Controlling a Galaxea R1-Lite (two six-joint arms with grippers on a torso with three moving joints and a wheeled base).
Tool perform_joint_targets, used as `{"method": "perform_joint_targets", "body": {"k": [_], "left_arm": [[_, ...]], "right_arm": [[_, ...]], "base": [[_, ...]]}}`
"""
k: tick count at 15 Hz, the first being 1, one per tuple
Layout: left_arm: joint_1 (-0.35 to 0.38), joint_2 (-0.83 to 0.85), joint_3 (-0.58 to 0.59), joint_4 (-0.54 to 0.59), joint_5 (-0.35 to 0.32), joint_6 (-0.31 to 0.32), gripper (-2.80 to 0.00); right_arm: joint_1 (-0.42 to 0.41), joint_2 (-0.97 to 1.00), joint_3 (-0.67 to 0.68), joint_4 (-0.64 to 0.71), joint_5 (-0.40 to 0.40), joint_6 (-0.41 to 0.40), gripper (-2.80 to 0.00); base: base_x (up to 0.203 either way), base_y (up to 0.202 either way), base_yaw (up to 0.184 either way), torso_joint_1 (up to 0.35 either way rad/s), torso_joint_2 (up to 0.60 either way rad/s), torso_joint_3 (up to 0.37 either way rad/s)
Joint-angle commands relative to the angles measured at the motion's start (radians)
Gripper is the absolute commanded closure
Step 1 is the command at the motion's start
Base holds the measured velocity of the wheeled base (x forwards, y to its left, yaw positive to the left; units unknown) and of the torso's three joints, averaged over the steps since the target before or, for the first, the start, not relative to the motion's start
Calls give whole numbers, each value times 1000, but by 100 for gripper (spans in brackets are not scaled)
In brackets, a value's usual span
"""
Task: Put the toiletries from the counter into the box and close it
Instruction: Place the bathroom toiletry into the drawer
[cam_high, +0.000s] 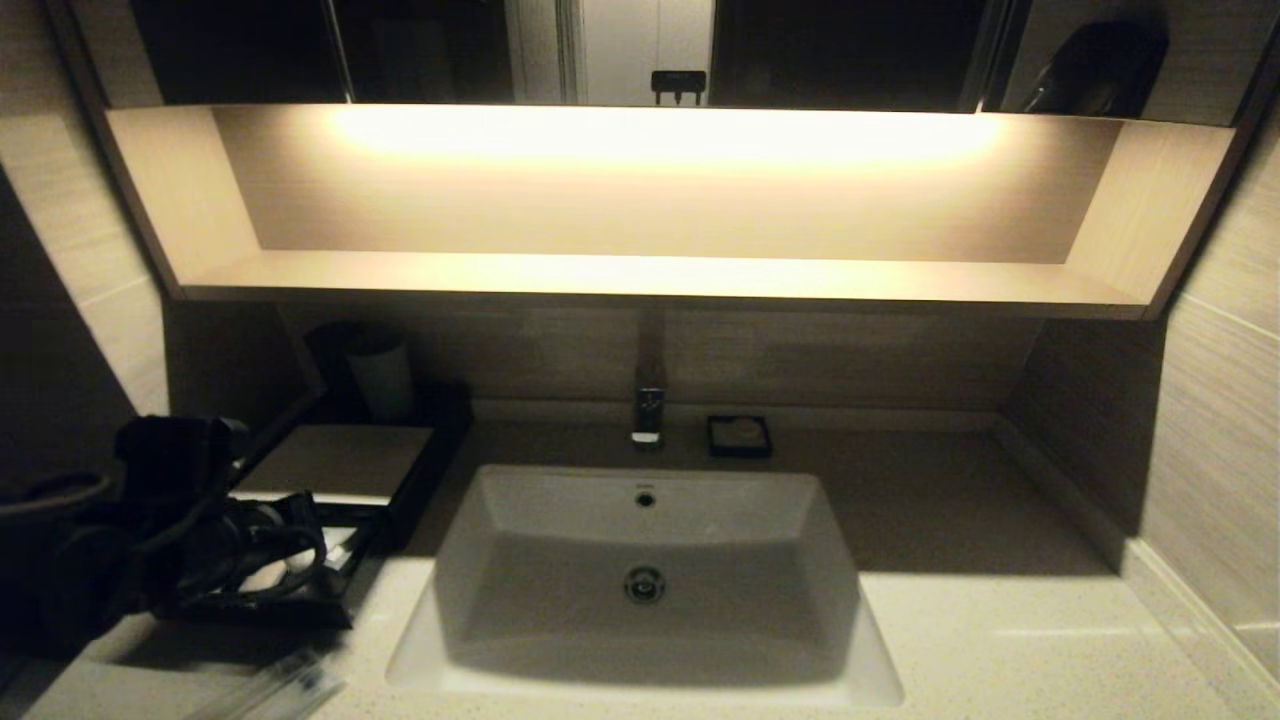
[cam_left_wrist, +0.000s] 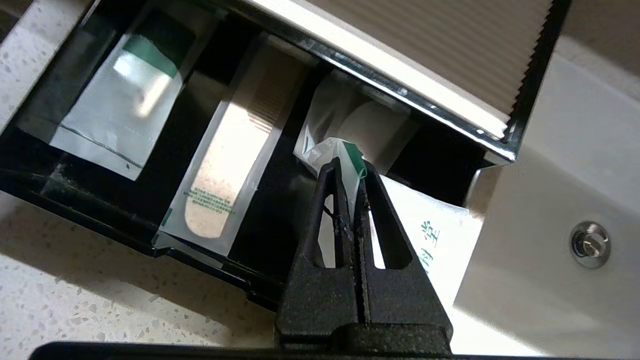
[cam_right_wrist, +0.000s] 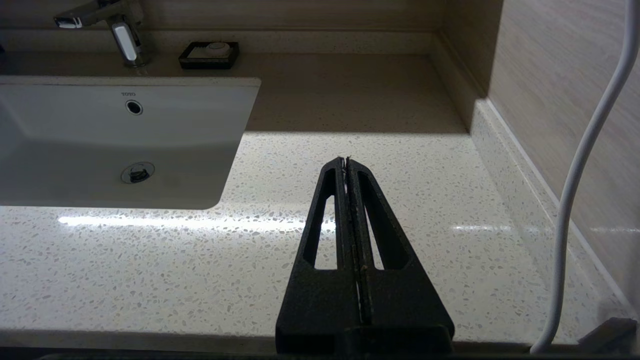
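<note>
1. Speckled counter (cam_right_wrist: 150, 280) surrounds a white sink (cam_high: 645, 560); the black box (cam_high: 345, 460) sits left of it, drawer (cam_left_wrist: 125, 210) pulled out.
2. Left gripper (cam_left_wrist: 350, 165) is clamped tight on a crumpled packet (cam_left_wrist: 330, 150) over the drawer.
3. Two more packets (cam_left_wrist: 120, 110) lie inside the drawer.
4. Right gripper (cam_right_wrist: 346, 161), fingers together and holding nothing, hangs above the counter right of the sink.

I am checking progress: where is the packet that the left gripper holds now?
The packet is pinched in the left gripper over the box's open drawer, left of the sink.
</note>
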Motion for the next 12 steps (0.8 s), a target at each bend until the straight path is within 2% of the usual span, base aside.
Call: {"method": "perform_joint_targets", "body": {"k": [1, 12], "left_arm": [[0, 18, 0, -7, 1, -2, 0], [0, 71, -3, -45, 21, -11, 0]], "right_arm": [[0, 0, 0, 0, 0, 0, 0], [0, 0, 0, 0, 0, 0, 0]], "base": [[0, 0, 0, 0, 0, 0], [0, 0, 0, 0, 0, 0]]}}
